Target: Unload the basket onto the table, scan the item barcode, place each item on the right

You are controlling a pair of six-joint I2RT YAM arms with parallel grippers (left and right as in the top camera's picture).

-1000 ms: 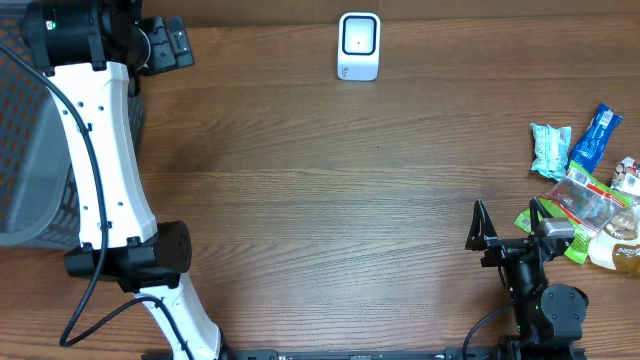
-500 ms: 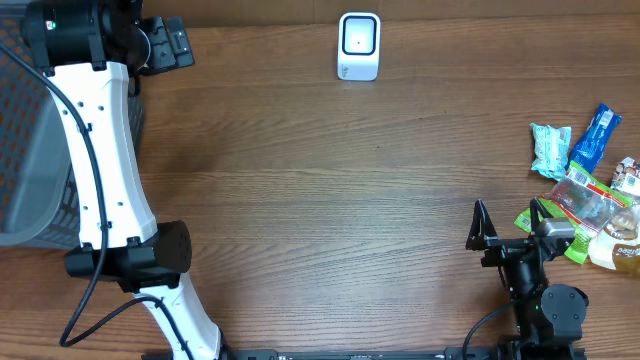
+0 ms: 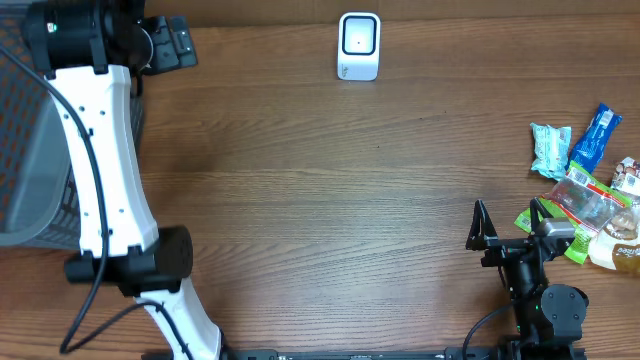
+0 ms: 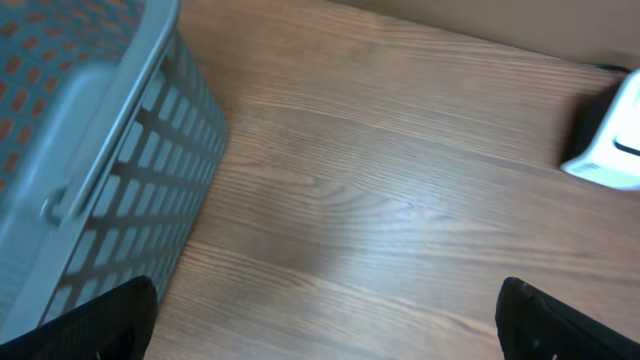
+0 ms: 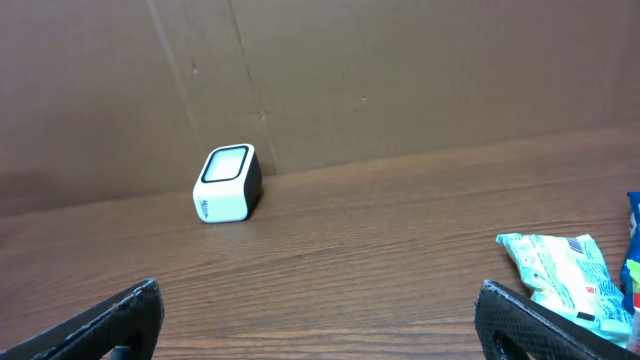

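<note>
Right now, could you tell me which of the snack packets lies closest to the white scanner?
The pale teal packet, at the pile's upper left; the blue packet sits farther right, and the others lie nearer the robot.

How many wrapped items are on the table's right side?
6 visible, piled there: crinkled teal plastic packet, blue wrapper, clear bag, green pouch, yellowish bag, white packet at frame edge; overlaps may hide more.
</note>
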